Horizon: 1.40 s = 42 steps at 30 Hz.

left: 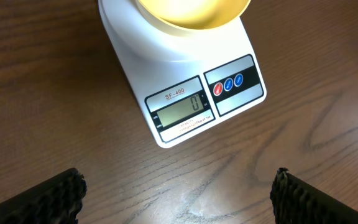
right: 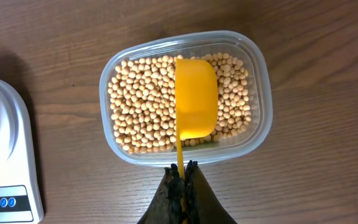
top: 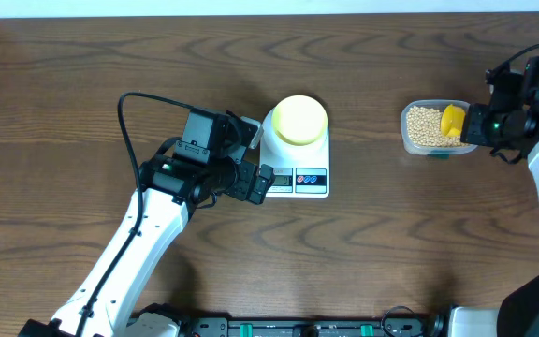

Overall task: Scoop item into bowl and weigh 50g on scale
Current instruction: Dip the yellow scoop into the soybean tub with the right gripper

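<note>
Because the beans [right: 142, 112] roll loose, my right fingers [right: 183, 177] clamp the scoop [right: 196, 99] by its slim handle; left fingers [left: 178, 196] gape empty.

Pale-yellow bowl [top: 299, 120] sits upright on the white scale [top: 298, 161], mid-table; the scale's display reads 0. Small beige beans [right: 142, 106] fill a clear tub [right: 261, 93], well apart to the scale's right.

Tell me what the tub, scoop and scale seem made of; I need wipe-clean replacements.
The tub looks like clear, glossy plastic: beans show through its wall. The scoop seems opaque yellow plastic, smooth with a slight sheen. The scale is probably white moulded plastic, glossy.
</note>
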Available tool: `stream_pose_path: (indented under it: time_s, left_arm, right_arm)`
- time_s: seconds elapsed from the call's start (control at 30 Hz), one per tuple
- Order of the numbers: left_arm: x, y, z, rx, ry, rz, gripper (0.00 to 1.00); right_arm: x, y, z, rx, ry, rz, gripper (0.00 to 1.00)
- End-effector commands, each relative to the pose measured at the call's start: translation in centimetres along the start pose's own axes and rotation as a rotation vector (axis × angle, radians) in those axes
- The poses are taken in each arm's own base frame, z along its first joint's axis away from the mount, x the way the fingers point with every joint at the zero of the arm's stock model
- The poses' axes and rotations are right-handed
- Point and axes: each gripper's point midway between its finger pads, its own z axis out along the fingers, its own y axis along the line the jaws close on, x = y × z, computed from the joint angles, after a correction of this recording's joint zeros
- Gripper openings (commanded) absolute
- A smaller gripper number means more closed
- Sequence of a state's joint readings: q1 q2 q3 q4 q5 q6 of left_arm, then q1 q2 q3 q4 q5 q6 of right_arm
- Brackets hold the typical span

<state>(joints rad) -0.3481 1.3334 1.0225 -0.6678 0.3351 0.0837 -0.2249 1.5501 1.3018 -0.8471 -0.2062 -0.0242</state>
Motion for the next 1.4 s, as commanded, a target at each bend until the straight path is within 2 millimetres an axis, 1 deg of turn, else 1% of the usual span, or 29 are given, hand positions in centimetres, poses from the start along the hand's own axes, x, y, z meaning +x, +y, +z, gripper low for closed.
stream_pose_path:
  time_s: [0.0,0.13,0.17,0.33,0.47,0.57,0.73,0.87,0.97,1.1,1.23,1.37]
  left_arm:
    - [-0.2,-0.1,0.1,0.004,-0.001,0.018,0.97]
    - [-0.2,-0.1,0.1,0.004,-0.001,0.018,0.97]
    - [-0.2,-0.1,0.1,0.004,-0.001,0.018,0.97]
    - [-0.2,-0.1,0.1,0.004,-0.002,0.018,0.97]
    - [-0.2,-0.1,0.1,0.004,-0.002,0.018,0.97]
    - [-0.2,-0.1,0.1,0.004,-0.002,0.018,0.97]
    - [-0.2,-0.1,0.1,0.004,-0.001,0.018,0.97]
    - [-0.2,-0.1,0.1,0.004,-0.002,0.018,0.97]
    - [-0.2,-0.1,0.1,0.004,-0.002,0.018,0.97]
    - [-0.2,-0.1,0.1,0.004,-0.002,0.018,0.97]
    - [-0.2,-0.1,0.1,0.004,-0.001,0.017,0.97]
    - [-0.2,-0.1,0.1,0.004,-0.001,0.018,0.97]
  right_arm:
    - [-0.7,0.1,0.1,-0.011,-0.014,-0.019,0.01]
    - [-0.5,-0.1,0.9,-0.014,0.005,-0.022,0.01]
    - [-0.4,0.1,1.3,-0.032,0.015,-0.019,0.01]
    - [0.0,1.2,2.4,-0.108,0.041,-0.014,0.01]
    - [0.0,2.4,2.3,-0.181,0.041,-0.019,0.01]
    - [0.2,2.5,2.2,-0.189,0.049,-0.015,0.01]
    - [0.2,2.7,1.7,-0.265,0.045,0.021,0.01]
    - [0.3,2.6,1.5,-0.319,0.040,0.054,0.01]
    - [1.1,1.9,2.0,-0.330,0.048,0.083,0.01]
    - [2.1,1.8,2.6,-0.414,0.038,0.130,0.01]
    - [2.9,0.9,3.1,-0.425,0.038,0.164,0.01]
    - [3.2,1.1,3.0,-0.490,0.019,0.191,0.01]
